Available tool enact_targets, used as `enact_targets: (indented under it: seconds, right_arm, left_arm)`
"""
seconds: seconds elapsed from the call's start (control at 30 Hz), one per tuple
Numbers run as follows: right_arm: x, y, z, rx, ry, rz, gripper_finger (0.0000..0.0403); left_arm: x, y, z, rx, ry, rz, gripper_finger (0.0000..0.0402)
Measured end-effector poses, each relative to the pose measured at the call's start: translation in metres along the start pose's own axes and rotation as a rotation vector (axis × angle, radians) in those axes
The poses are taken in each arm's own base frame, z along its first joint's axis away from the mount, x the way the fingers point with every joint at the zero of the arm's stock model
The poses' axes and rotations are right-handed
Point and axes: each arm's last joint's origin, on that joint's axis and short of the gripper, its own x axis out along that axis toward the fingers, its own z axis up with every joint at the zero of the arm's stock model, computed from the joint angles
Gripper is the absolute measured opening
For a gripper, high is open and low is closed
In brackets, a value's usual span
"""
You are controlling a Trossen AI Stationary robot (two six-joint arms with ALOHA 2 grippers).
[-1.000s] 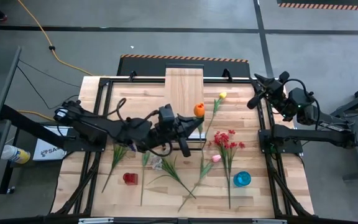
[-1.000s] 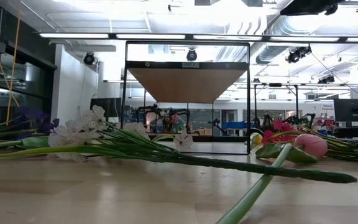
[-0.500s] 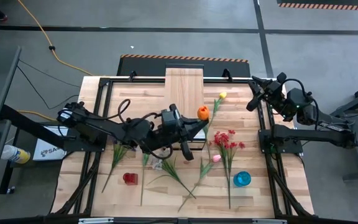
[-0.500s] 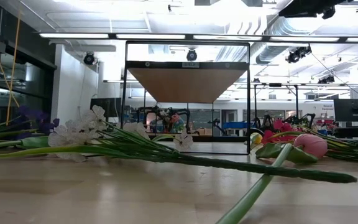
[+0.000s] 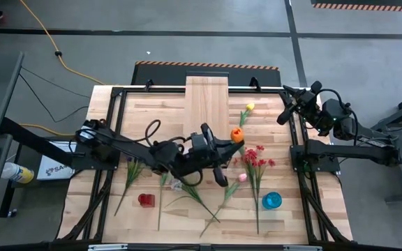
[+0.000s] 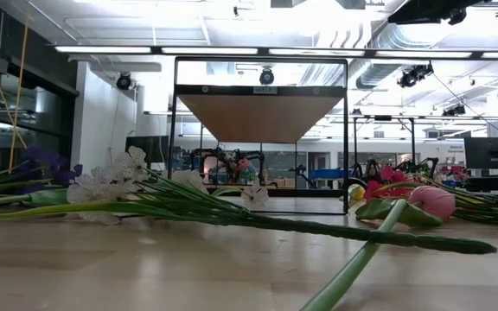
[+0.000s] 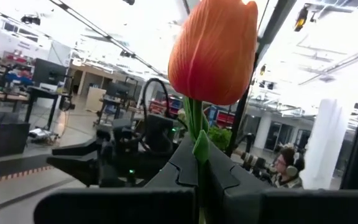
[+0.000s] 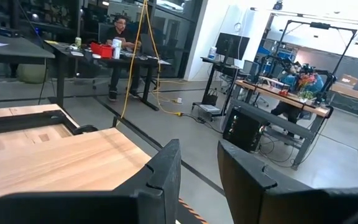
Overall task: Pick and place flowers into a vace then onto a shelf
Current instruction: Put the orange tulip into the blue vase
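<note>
While no label reads clearly, the left gripper (image 5: 229, 137) pinches an orange tulip (image 7: 213, 53) by its stem. Right gripper (image 8: 197, 165) waits at the table's edge, fingers slightly apart, holding nothing.

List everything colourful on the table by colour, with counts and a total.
Orange: 1, orange tulip held in the left gripper
Yellow: 1, yellow tulip
Pink: 1, pink tulip
Red: 2, red spray and small red object
White: 1, white spray
Purple: 1, purple spray
Blue: 1, blue container
Total: 8
</note>
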Motion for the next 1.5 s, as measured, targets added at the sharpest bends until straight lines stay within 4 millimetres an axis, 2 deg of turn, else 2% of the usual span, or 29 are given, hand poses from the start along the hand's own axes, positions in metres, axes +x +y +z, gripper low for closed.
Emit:
enact_targets:
  seconds: [0.2,0.4,0.63,0.87,0.97,1.1,1.2,1.5]
  right_arm:
    - [0.0,0.0,0.0,0.0,-0.001,0.003,0.0099]
    - [0.0,0.0,0.0,-0.026,-0.001,0.003,0.0099]
    - [0.0,0.0,0.0,-0.054,0.0,0.002,0.0099]
    - [0.0,-0.003,-0.001,-0.063,0.028,-0.102,0.0099]
    - [0.0,-0.004,-0.001,-0.064,0.04,-0.148,0.0099]
    - [0.0,-0.004,-0.001,-0.071,0.039,-0.14,0.0099]
    - [0.0,-0.002,-0.001,-0.005,0.019,-0.058,0.0099]
    - [-0.004,0.015,-0.006,0.216,0.042,0.508,0.0099]
  left_arm:
    - [0.012,-0.01,-0.01,0.051,0.005,-0.038,0.003]
    - [0.019,-0.015,-0.006,0.077,0.029,-0.042,0.003]
    - [0.024,-0.019,-0.02,0.056,0.007,-0.052,0.003]
    - [0.037,-0.03,-0.025,0.085,0.012,-0.078,0.003]
    - [0.042,-0.033,-0.021,0.092,0.018,-0.081,0.003]
    - [0.047,-0.037,-0.025,0.122,0.045,-0.07,0.003]
    - [0.049,-0.038,-0.027,0.14,0.062,-0.045,0.003]
    - [0.048,-0.034,-0.03,0.205,0.121,0.084,0.003]
